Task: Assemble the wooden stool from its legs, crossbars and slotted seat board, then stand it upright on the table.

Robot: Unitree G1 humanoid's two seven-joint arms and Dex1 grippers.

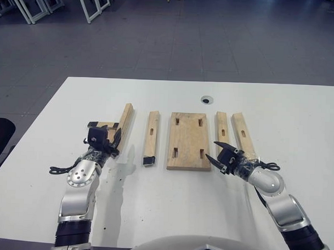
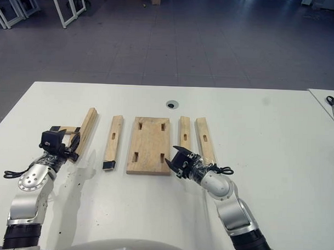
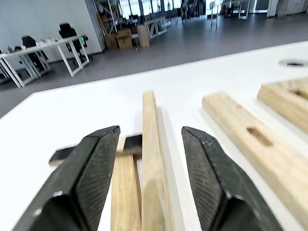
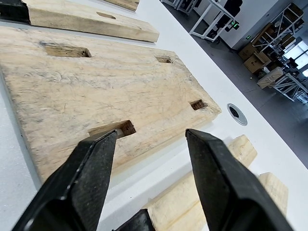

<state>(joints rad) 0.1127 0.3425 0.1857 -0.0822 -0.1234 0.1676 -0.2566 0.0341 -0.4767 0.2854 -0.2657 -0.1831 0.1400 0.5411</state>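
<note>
Covering leg (image 1: 126,115) near end: left tool (image 3: 150,130), fingers spread.

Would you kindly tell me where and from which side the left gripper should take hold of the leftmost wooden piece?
Probably its near end, from the robot's side: the leftmost wooden piece stands on its narrow edge, broad faces upright, and the open left gripper straddles it, so closing would pinch those faces.

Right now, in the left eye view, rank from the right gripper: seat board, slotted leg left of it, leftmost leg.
1. Seat board, beside the right gripper.
2. Slotted leg, left of the board.
3. Leftmost leg, at the left gripper.
</note>
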